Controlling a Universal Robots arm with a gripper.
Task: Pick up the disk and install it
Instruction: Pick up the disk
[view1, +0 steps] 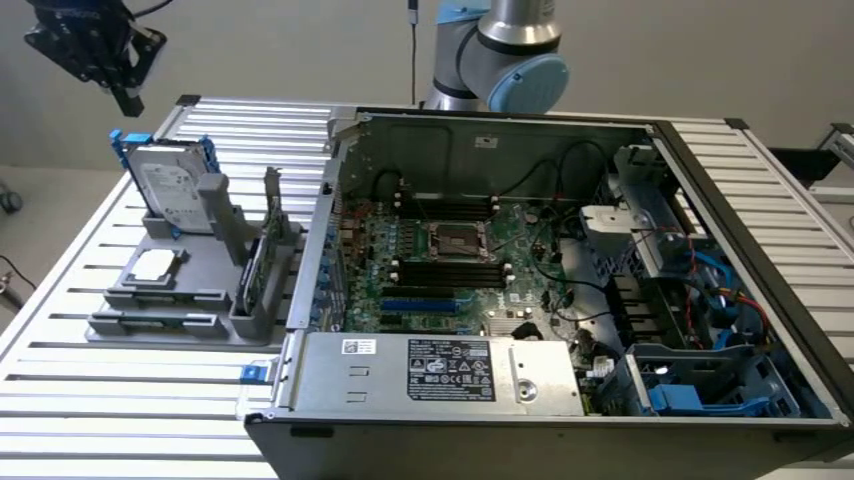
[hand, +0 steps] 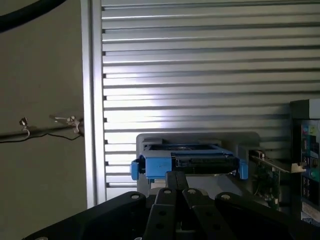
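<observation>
The gripper (view1: 128, 103) hangs in the air above the far corner of the slatted aluminium table (view1: 80, 400), on the exterior view's left, with its fingers pressed together and nothing between them. In the wrist view the closed gripper (hand: 178, 176) sits just above the disk's upper edge without touching it.

The disk (view1: 171, 185) stands on edge in a grey holder (view1: 160, 300) on the table, beside the open computer case (view1: 747, 200) and apart from it. Its long axis runs upward, leaning a little. Its white-labelled face is turned toward the exterior camera, and its blue carrier (view1: 120, 145) shows along the top and side. In the wrist view the disk (hand: 200, 161) appears edge-on as a narrow band with blue ends.

A small square silver chip (view1: 154, 264) lies lower on the same holder. A silver power-supply box (view1: 441, 372) sits at the near end of the case, in front of the motherboard (view1: 454, 250).
</observation>
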